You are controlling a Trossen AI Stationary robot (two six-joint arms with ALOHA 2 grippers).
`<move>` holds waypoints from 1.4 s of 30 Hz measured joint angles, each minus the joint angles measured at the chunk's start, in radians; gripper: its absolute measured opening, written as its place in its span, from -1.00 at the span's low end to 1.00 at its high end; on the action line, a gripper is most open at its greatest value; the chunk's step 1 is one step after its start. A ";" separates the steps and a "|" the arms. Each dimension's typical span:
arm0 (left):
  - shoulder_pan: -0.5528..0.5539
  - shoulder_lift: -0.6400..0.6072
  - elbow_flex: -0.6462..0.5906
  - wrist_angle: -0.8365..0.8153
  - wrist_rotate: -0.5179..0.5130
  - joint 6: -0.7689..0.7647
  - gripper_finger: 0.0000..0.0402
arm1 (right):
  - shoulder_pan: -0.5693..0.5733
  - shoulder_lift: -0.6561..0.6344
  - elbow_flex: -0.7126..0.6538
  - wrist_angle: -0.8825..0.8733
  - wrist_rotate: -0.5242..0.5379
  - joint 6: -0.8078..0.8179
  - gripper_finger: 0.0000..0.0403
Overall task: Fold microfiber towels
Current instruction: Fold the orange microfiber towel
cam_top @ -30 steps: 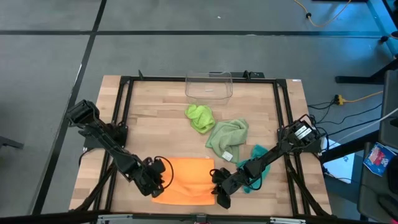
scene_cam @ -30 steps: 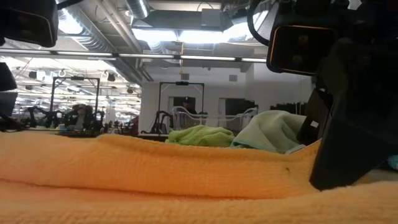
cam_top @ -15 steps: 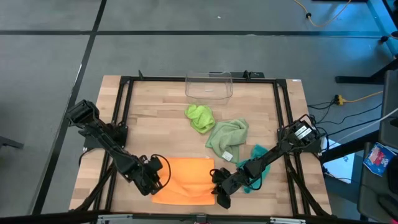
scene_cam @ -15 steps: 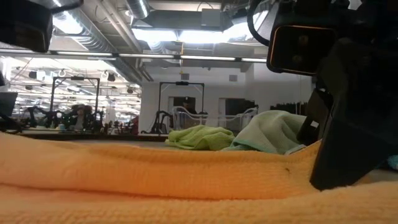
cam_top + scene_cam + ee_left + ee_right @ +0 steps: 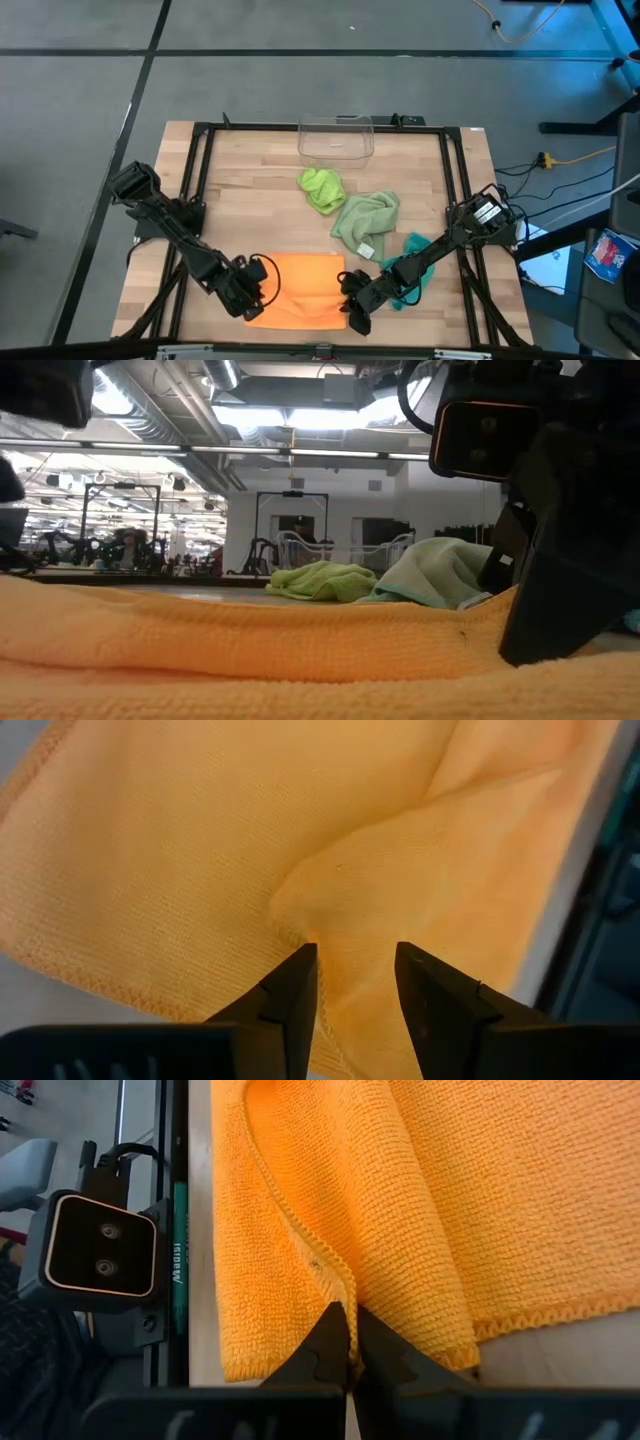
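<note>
Little has changed: the left hand (image 5: 262, 292) has nudged back along the 9 o'clock edge of the orange towel (image 5: 300, 290), which stays flat at the counter's (image 5: 250, 200) 6 o'clock edge. Its fingers stand slightly apart, a raised fold of orange cloth between the tips. The right hand (image 5: 352, 300) stays pinched shut on the towel's hem at the 3 o'clock corner. The teal towel (image 5: 412, 268) is mostly hidden under the right arm. Lime towel (image 5: 322, 188) and sage towel (image 5: 365, 224) lie crumpled mid-counter, the bin (image 5: 335, 138) at 12 o'clock.
</note>
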 joint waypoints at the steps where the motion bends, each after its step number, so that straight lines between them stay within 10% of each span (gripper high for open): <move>1: 0.000 0.017 0.000 0.000 0.000 -0.008 -0.36 | 0.000 0.000 0.000 0.000 0.000 0.000 -0.98; 37: 0.004 0.041 0.000 0.054 -0.037 0.036 -0.36 | 0.000 0.000 0.000 0.000 0.000 0.004 -0.98; 42: 0.003 0.041 0.000 0.054 0.080 0.066 -0.48 | 0.000 0.000 0.000 0.000 0.000 0.004 -0.98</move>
